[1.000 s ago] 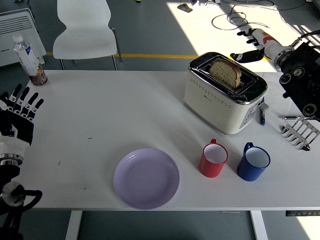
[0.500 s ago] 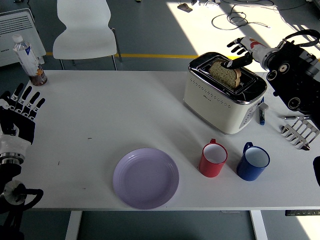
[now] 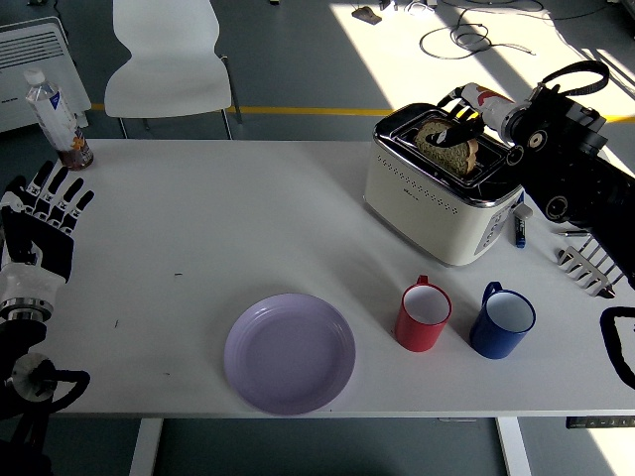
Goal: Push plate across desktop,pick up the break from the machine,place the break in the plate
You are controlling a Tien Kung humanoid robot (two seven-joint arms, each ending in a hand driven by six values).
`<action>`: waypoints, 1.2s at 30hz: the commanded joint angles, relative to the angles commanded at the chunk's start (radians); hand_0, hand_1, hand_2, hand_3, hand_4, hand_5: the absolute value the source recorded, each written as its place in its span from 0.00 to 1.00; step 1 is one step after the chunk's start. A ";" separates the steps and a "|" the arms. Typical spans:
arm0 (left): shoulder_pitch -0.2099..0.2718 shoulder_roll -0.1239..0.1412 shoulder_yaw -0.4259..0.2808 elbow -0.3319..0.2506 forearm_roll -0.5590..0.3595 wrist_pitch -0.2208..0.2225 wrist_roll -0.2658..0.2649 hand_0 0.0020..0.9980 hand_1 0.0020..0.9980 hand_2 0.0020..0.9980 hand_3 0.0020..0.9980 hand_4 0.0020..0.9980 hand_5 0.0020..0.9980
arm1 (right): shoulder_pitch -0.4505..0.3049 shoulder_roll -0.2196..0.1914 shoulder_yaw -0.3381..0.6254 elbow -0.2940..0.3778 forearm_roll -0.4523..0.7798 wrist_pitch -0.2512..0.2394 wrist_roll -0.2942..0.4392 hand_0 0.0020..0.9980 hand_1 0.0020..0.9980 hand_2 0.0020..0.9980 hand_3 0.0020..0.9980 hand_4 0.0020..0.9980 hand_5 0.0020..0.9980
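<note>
Our right hand [image 3: 464, 117] curls its fingers around the brown bread slice [image 3: 446, 145] in the cream toaster [image 3: 444, 194]; a shallow pinch could tear or drop it.

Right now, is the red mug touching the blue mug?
Apart. The head view shows a strip of white table between the red mug and the blue mug.
</note>
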State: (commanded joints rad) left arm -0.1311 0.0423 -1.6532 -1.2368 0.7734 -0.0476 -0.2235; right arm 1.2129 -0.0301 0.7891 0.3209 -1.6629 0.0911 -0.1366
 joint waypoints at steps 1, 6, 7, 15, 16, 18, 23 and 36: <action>0.001 -0.001 0.001 0.000 0.000 0.001 0.000 0.76 0.82 0.88 0.87 0.50 1.00 | 0.002 0.004 -0.003 -0.004 -0.002 0.000 -0.001 0.70 0.69 0.66 0.78 0.81 0.35; 0.006 -0.001 0.006 0.006 0.001 0.002 0.000 0.76 0.82 0.88 0.87 0.50 1.00 | 0.006 0.017 -0.015 -0.020 -0.017 0.004 -0.010 0.70 0.69 0.66 0.78 0.81 0.35; 0.007 -0.001 0.008 0.006 0.001 0.002 -0.001 0.76 0.82 0.88 0.86 0.50 1.00 | 0.007 0.020 -0.018 -0.024 -0.019 0.004 -0.013 0.59 0.62 0.60 0.75 0.81 0.35; 0.013 -0.001 0.025 0.009 0.001 0.002 -0.004 0.76 0.81 0.88 0.86 0.50 1.00 | 0.004 0.030 -0.024 -0.047 -0.029 -0.010 -0.029 0.46 0.53 0.53 0.70 0.80 0.35; 0.014 -0.001 0.027 0.009 0.001 0.001 -0.004 0.76 0.81 0.88 0.86 0.50 1.00 | 0.004 0.030 -0.025 -0.049 -0.027 -0.011 -0.030 0.46 0.53 0.53 0.70 0.80 0.35; 0.014 -0.001 0.029 0.010 0.002 0.001 -0.005 0.76 0.81 0.88 0.86 0.50 1.00 | 0.004 0.030 -0.037 -0.052 -0.018 -0.012 -0.028 0.46 0.53 0.53 0.70 0.80 0.35; 0.019 0.000 0.033 0.015 0.002 0.002 -0.008 0.76 0.81 0.88 0.86 0.50 1.00 | 0.005 0.030 -0.046 -0.065 -0.009 -0.013 -0.024 0.40 0.47 0.48 0.63 0.78 0.34; 0.027 -0.003 0.039 0.022 0.000 0.000 -0.011 0.76 0.81 0.88 0.86 0.50 1.00 | 0.004 0.030 -0.071 -0.076 -0.003 -0.034 -0.007 0.33 0.40 0.45 0.53 0.67 0.26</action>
State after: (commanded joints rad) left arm -0.1041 0.0395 -1.6138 -1.2153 0.7737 -0.0474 -0.2346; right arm 1.2164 0.0000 0.7186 0.2452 -1.6660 0.0568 -0.1437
